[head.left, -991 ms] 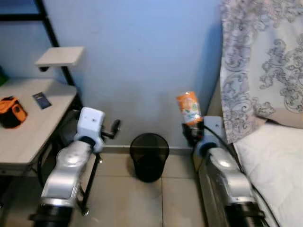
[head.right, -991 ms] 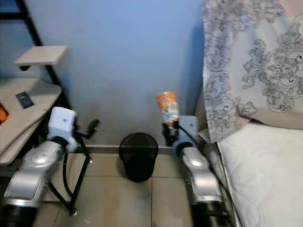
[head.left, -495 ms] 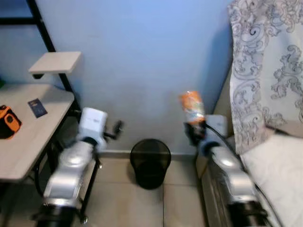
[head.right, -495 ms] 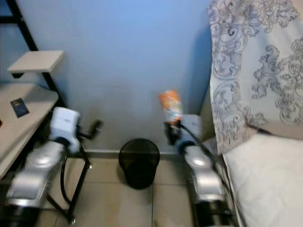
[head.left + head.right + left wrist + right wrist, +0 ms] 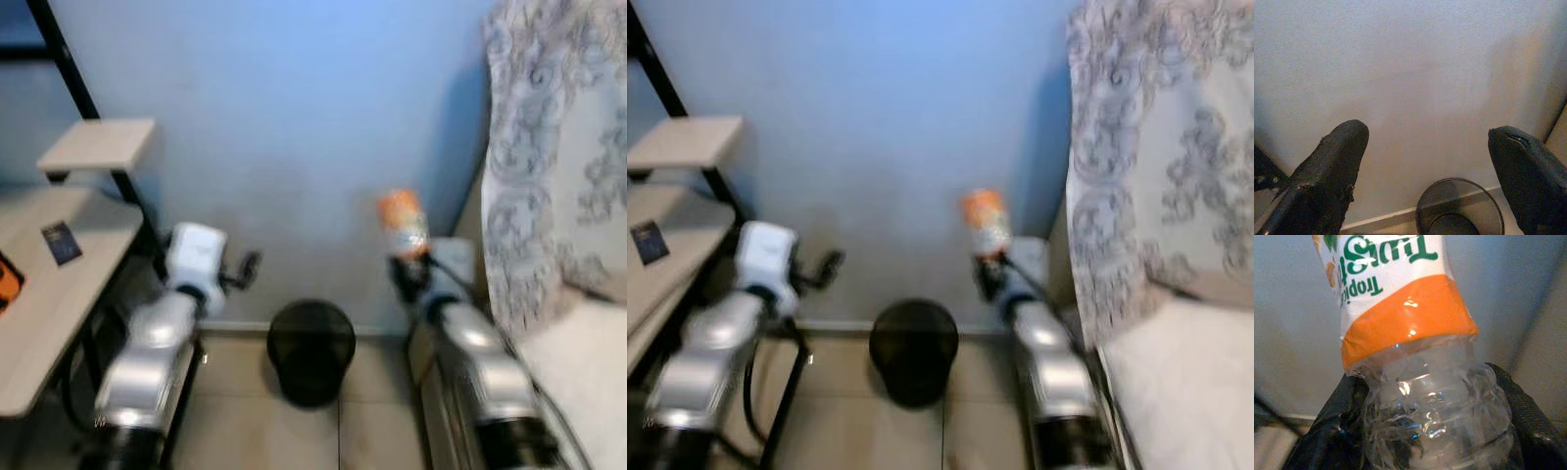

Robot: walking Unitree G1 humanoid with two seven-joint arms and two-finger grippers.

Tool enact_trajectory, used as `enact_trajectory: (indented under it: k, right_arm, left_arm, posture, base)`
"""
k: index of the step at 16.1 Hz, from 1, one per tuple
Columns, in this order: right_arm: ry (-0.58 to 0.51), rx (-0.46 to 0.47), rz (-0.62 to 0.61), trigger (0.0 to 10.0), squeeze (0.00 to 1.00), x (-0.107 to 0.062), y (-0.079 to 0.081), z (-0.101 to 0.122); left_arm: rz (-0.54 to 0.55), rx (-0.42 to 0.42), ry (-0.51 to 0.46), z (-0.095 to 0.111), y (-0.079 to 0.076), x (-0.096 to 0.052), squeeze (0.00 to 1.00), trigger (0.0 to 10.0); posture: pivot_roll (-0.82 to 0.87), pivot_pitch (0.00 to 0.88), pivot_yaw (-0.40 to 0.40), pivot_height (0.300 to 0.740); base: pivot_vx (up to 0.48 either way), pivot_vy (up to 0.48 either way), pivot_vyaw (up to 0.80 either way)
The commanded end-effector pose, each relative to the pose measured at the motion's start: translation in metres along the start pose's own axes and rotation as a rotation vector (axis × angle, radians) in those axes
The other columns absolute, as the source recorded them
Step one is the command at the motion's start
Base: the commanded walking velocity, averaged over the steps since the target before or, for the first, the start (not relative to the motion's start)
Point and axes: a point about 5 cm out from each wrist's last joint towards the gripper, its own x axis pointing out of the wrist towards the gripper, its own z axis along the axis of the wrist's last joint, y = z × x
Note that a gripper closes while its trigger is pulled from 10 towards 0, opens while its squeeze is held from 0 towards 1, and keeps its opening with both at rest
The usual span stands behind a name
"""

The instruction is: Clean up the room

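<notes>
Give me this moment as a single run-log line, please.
right hand: shut on bottle | left hand: open, idle | bin: on floor between arms, by wall

Both silver arms reach forward and up from the bottom of the head views, forearms roughly parallel and well apart. The left arm ends in a pale wrist block, with the left gripper [image 5: 245,264] beyond it, pointing ahead and slightly to the robot's right. In the left wrist view its two black fingers [image 5: 1327,181] stand wide apart with nothing between them. The right arm is raised alongside, and the right gripper [image 5: 407,272] points forward and a little downward. Its black fingers [image 5: 1327,431] are closed around the clear ribbed end of a plastic bottle [image 5: 1415,382], held roughly level, sticking out ahead of the fingers.
</notes>
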Motion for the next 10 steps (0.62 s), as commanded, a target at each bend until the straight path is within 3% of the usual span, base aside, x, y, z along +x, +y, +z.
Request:
enact_trajectory:
  k: [1, 7, 10]
  right_arm:
    - [-0.020, 0.005, 0.029, 10.0, 0.00, 0.0018, 0.0108, 0.0059]
    - [-0.018, -0.007, 0.027, 10.0, 0.00, 0.0024, 0.0096, 0.0062]
    - [-0.006, -0.065, 0.037, 10.0, 0.00, 0.0017, 0.0078, 0.0022]
  left_arm:
    - [0.034, 0.018, -0.008, 0.0043, 0.0109, -0.0015, 0.11, 10.0]
    - [0.027, 0.021, -0.005, 0.0034, 0.0102, -0.0015, 0.11, 10.0]
    - [0.021, 0.031, -0.001, 0.0016, 0.0104, -0.0039, 0.11, 10.0]
  posture:
    - [-0.03, 0.000, 0.019, 0.740]
    - [-0.03, 0.000, 0.021, 0.740]
    - [-0.03, 0.000, 0.016, 0.740]
  base:
    - [0.337, 0.000, 0.00]
    - [0.337, 0.000, 0.00]
    - [0.334, 0.000, 0.00]
